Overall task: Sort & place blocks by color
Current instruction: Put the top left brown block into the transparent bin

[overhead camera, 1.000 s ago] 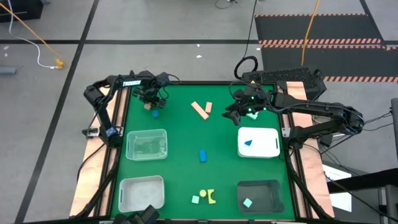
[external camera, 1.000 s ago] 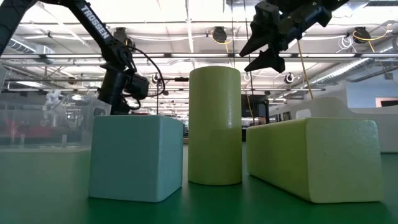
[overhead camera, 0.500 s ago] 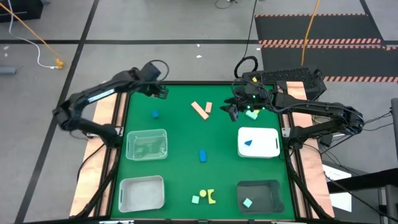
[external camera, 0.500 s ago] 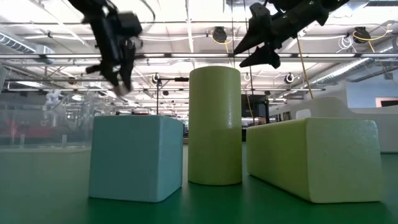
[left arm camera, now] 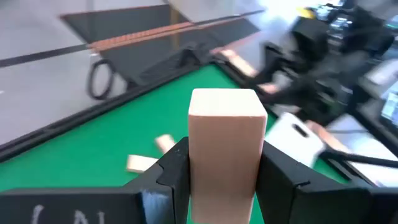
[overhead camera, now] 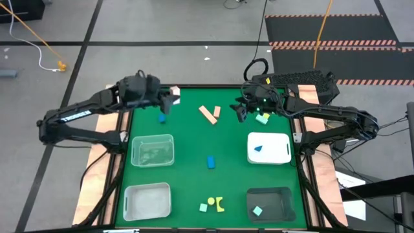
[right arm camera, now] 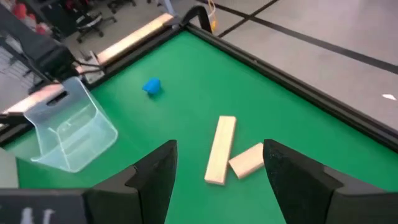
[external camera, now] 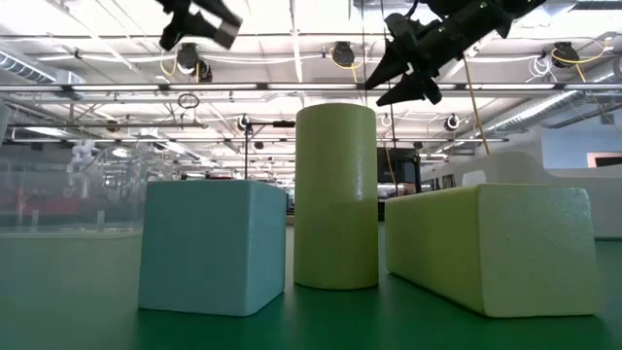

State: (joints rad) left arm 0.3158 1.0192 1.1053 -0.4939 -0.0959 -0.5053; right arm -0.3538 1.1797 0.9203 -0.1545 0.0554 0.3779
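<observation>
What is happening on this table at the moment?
Two robot arms are sorting toy blocks into trays. The left gripper holds a tan block above the far left edge of the table. The right gripper hangs open to the right of the two tan blocks lying near the far edge. Other blocks wait on the table.

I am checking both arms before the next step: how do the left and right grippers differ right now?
The left gripper is shut on a tan block; the right gripper is open and empty. The left hangs over the table's far left corner, the right near the far right. Both are raised above the table.
</observation>
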